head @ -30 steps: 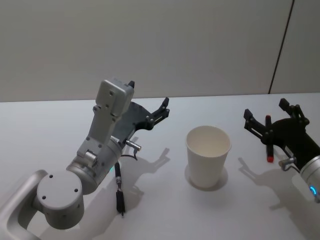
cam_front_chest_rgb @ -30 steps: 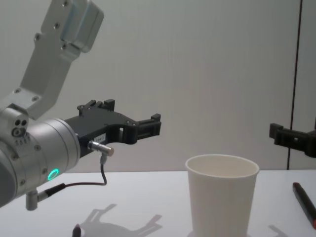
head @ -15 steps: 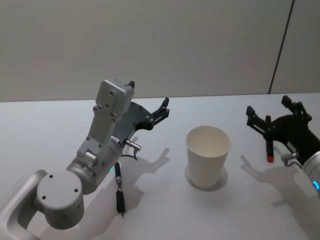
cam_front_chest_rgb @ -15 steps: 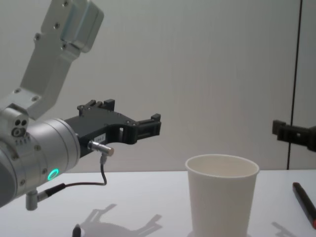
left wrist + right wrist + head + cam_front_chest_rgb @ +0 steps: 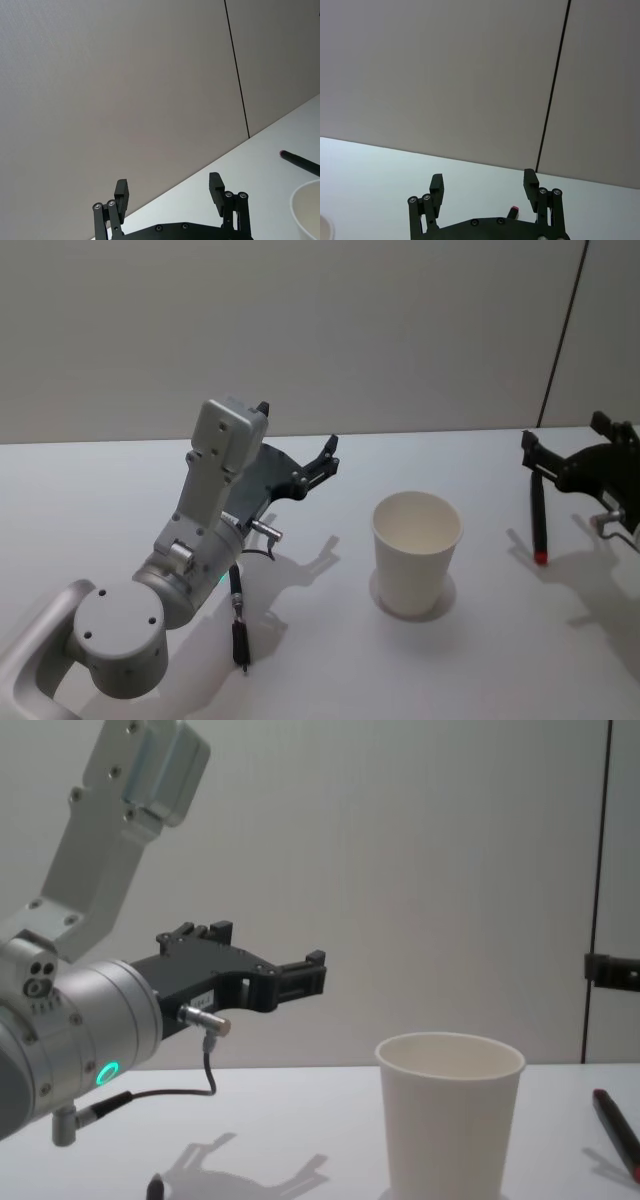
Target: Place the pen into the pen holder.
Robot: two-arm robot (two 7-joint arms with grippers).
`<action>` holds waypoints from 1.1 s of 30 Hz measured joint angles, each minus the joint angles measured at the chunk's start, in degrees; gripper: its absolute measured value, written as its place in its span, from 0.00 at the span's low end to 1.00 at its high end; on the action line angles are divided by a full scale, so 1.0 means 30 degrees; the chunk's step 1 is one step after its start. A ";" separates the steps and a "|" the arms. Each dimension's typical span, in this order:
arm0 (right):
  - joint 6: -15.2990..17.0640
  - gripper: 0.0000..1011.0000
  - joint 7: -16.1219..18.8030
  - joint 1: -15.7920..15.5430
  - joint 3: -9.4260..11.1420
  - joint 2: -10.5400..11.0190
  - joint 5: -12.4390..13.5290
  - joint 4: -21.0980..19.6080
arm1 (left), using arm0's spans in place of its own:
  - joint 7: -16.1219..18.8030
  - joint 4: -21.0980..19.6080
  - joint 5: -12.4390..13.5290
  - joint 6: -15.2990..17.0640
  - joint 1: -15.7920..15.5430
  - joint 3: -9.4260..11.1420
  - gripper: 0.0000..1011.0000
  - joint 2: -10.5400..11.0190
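The pen (image 5: 538, 520) is laid flat on the worktop (image 5: 100, 490), right of the cup (image 5: 416, 555). The right pincer (image 5: 565, 435) is held wide open above it, empty. The left pincer (image 5: 297, 428) is held wide open too, left of the cup.

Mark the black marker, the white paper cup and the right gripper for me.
Thick black marker with a red tip (image 5: 538, 519): head view, middle of its barrel.
Plain white paper cup (image 5: 412, 578): head view, front of its wall.
Right gripper (image 5: 483, 178): right wrist view, midway between its open fingertips.

Matt paper pen holder (image 5: 410, 580), smooth plastic pen (image 5: 538, 522)
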 joint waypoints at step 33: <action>0.5833 0.99 -0.2320 0.3648 0.0310 -0.1581 0.2310 0.4929 | 0.0000 0.0000 0.0000 0.0000 0.0000 -0.0001 0.99 0.0000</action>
